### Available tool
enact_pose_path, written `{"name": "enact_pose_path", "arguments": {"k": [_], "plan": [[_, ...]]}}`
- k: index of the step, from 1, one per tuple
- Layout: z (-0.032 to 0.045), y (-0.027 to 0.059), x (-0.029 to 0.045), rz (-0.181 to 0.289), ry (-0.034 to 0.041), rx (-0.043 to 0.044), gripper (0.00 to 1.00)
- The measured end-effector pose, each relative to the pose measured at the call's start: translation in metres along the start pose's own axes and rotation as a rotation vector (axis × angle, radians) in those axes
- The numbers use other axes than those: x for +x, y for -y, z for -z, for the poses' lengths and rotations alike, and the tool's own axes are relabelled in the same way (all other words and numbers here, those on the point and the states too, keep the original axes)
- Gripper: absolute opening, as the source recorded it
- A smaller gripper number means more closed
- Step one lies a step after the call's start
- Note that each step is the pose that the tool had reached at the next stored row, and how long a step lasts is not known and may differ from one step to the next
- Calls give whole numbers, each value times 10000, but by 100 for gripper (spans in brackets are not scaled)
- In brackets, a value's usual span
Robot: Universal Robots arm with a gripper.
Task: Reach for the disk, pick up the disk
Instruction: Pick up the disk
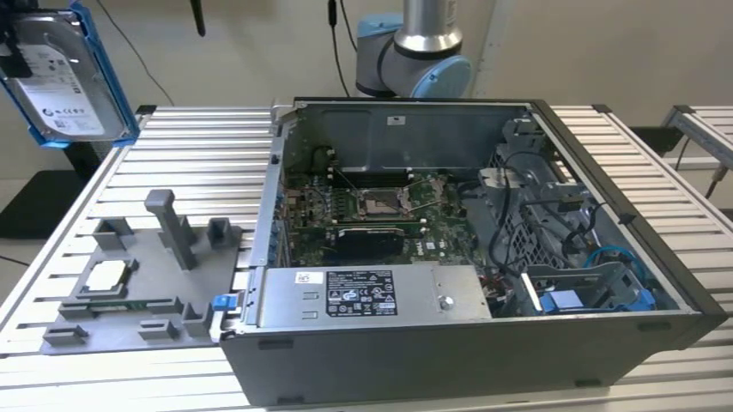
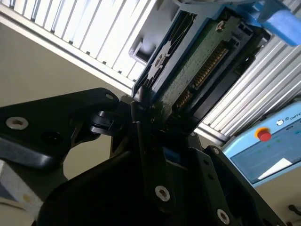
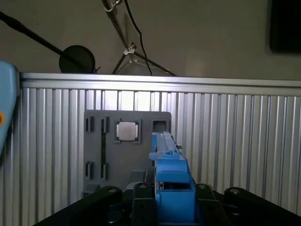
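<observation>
One disk (image 1: 71, 81), upright, fingers (image 2: 143, 136) clamped on its edge, held above the surface (image 1: 195, 146) at 10 o'clock from the case (image 1: 435, 360) in the exterior view.

Item counts for the work cell.
One disk (image 1: 71, 77), one open computer case (image 1: 458, 348), one grey fixture plate (image 1: 154, 287), one square chip (image 1: 106, 275), one robot arm (image 1: 421, 47).

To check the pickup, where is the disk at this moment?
The disk is in the air at the exterior view's upper left, clamped in the gripper, above the slatted table, left of the computer case.
</observation>
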State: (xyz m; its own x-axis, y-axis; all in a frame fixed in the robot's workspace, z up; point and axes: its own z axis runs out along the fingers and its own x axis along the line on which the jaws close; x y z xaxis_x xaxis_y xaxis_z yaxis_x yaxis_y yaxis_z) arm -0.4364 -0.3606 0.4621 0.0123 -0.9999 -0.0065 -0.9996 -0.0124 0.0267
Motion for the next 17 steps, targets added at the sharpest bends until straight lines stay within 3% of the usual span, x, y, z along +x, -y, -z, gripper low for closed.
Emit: {"name": "enact_pose_path", "arguments": {"k": [17], "plan": [[417,-11,-3,1,1,0,0]]}}
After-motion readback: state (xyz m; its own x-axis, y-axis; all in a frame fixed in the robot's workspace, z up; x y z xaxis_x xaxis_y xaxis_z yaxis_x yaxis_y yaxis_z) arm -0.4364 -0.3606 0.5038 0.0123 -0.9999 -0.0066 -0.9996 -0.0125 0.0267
